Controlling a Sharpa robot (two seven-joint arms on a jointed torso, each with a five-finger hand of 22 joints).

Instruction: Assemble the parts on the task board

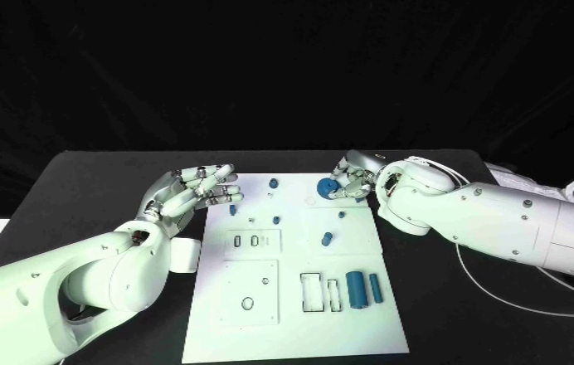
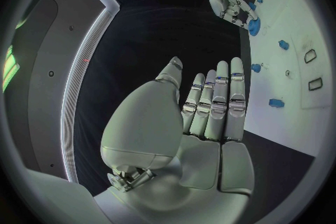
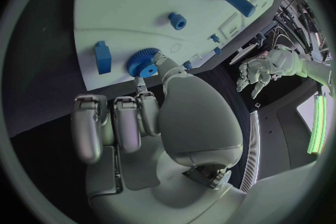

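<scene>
Parts in blue are scattered over the white task board (image 1: 299, 299), which lies in the middle of the black counter (image 1: 108, 191).

At the board's far edge the right robot hand (image 1: 355, 179) pinches a blue gear (image 1: 327, 187) between its fingertips. The gear is near that far edge; I cannot tell if it touches the board. In the right wrist view the gear (image 3: 143, 61) shows its toothed rim and a round hub, with the hand's other fingers (image 3: 115, 123) curled beside it.

The left robot hand (image 1: 197, 192) hovers at the board's left far corner, fingers spread a little and bent forward, holding nothing. A small blue piece (image 1: 231, 211) stands on the board just below its fingertips; I cannot tell whether they touch it. In the left wrist view that hand's fingers (image 2: 217, 103) lie side by side, nearly straight, with nothing in the palm.

Elsewhere on the board: a small blue peg (image 1: 273, 183) near the far edge, another small piece (image 1: 276, 220) further in, and a short blue cylinder (image 1: 327, 237) lying near the middle. Toward the near right, 2 longer blue cylinders (image 1: 363, 287) lie side by side next to 2 empty rectangular slots (image 1: 321, 292). The board's left half carries 2 raised square plates with small slots (image 1: 246, 240) and an oval hole (image 1: 246, 303).
</scene>
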